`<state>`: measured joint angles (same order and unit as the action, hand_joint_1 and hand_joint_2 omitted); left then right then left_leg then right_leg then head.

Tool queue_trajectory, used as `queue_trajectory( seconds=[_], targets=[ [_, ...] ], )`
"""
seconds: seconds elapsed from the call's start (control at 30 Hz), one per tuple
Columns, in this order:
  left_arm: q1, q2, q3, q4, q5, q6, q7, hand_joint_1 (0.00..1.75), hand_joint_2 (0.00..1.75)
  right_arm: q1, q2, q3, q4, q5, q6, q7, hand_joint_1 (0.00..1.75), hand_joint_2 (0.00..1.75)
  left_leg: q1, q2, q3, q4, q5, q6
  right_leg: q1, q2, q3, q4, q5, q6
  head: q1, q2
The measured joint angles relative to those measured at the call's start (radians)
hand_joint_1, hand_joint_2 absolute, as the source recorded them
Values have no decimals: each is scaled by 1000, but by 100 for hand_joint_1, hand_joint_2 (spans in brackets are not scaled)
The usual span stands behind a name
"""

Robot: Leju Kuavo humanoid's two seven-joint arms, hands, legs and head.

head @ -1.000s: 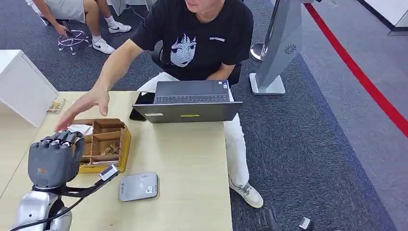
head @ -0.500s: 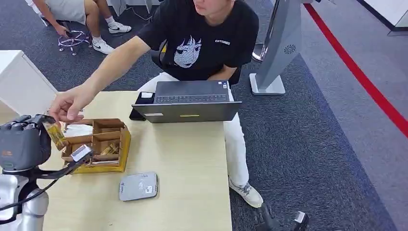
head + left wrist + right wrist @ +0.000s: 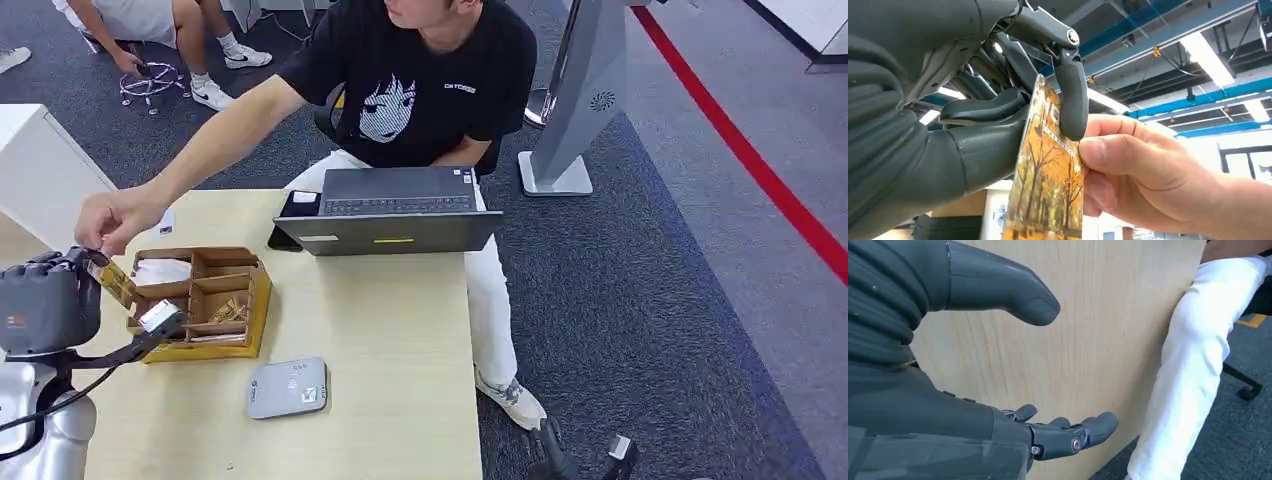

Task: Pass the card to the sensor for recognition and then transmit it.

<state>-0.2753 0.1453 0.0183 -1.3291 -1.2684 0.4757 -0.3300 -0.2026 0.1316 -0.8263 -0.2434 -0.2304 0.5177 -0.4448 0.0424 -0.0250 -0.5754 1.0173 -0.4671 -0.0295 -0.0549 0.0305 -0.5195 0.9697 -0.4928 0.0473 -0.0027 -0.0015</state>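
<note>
Grey left hand: raised at the far left of the bench, thumb and a dark finger pinching the card; in the left wrist view the finger presses on the card's face.
Card: yellow-orange with a print of autumn trees, upright between the robot's fingers, above the left end of the box.
Person's hand: reaching in from behind the bench, its fingers on the card's upper edge; in the wrist view thumb and fingers grip the same card from the other side.
Box: brown, with compartments, lying on the bench just beside the left hand; white paper in one compartment.
Sensor: flat grey pad on the bench, near the box, well apart from the card.
Laptop: dark, at the far edge of the bench in front of the seated person.
Bench: pale wood.
Right hand: fingers spread and holding nothing, beside the bench edge, near a white trouser leg.
</note>
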Motion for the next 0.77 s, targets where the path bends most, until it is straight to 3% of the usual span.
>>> queue_trajectory(
  seconds=[0.2, 0.27, 0.3, 0.6, 0.77],
  targets=[
    [-4, 0, 0, 10, 0, 0, 0, 169, 175, 0, 1, 0, 0, 0, 0, 0, 0, 175, 0, 1, 0, 0, 0, 0, 0, 1, 0, 0, 0, 0, 0, 0],
    [-5, 0, 1, 12, 0, 0, 0, 10, 175, 0, 2, 1, 0, 0, 0, 0, 0, 175, 0, 1, -1, 0, 0, 0, 0, 1, -1, 0, 0, 0, 0, 0],
    [-5, 0, 1, 12, 0, 0, 0, 0, 175, 0, 2, 1, 0, 0, 0, 0, 0, 175, 0, 1, -1, 0, 0, 0, 0, 1, -1, 0, 0, 0, 0, 0],
    [72, -35, 34, 12, 37, 29, -42, 0, 175, 4, 2, 1, 0, -5, 2, -4, 0, 175, 0, 1, -2, 0, 0, 0, 0, 1, -2, 0, 0, 0, 0, 0],
    [135, -74, 84, -18, 124, 119, -118, 0, 175, 13, 2, 0, 0, -21, 3, -10, 0, 175, 0, 1, -2, 0, 0, 0, 0, 1, -2, 0, 0, 0, 0, 0]
  ],
)
